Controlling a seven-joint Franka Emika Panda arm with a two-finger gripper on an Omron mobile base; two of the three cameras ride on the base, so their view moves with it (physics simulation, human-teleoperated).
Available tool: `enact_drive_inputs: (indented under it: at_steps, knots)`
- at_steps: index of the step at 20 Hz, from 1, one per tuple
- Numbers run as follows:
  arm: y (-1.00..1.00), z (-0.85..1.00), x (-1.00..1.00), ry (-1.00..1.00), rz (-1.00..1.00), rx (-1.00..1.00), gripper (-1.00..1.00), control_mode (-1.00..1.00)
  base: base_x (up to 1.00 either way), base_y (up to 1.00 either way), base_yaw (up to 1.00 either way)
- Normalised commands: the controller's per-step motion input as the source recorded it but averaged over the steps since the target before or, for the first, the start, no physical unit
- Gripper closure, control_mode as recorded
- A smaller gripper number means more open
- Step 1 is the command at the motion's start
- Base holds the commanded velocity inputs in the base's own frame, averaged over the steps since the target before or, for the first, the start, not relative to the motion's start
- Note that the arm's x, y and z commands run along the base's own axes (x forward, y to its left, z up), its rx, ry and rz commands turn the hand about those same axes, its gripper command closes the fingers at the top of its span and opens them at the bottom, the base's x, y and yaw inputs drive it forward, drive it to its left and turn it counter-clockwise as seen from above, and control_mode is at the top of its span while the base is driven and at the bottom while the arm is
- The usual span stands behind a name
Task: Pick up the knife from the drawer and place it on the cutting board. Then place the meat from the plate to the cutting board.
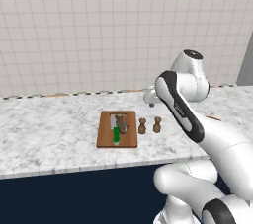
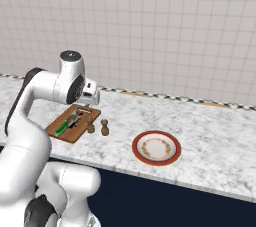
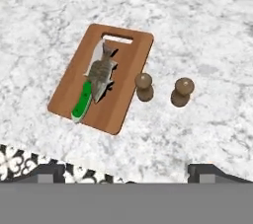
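The small green-handled knife (image 3: 81, 102) and the grey-brown lump of meat (image 3: 100, 73) both lie on the reddish-brown wooden cutting board (image 3: 126, 92). The two-finger gripper (image 3: 127, 171) hangs above, open and empty. The white red-rimmed plate (image 2: 137, 146) is bare. I think both steps look done; the arm can just back away.

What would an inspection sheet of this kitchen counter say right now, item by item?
Surface: grey-white marble counter, navy cabinet fronts below.
Cutting board: flat on the counter, handle slot toward the wall.
Knife: lying on the board, green handle near its front edge.
Meat: on the board, resting over the knife's blade.
Plate: on the counter to the right, nothing on it.
Clutter: two brown shakers, upright beside the board.
Gripper: above the counter, holding nothing, fingertips wide apart.
Cables: nothing seen.
Surroundings: white tiled wall behind the counter.
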Motion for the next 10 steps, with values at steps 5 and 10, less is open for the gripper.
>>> enact_drive_inputs:
  at_steps: [5, 10]
  knots:
    - [-1.00, 0.59, -1.00, -0.58, 0.00, 0.14, -1.00, -1.00, 0.00, 0.00, 0.00]
    - [-0.98, 0.26, -1.00, -0.54, 0.00, 0.03, -1.00, -1.00, 0.00, 0.00, 0.00]
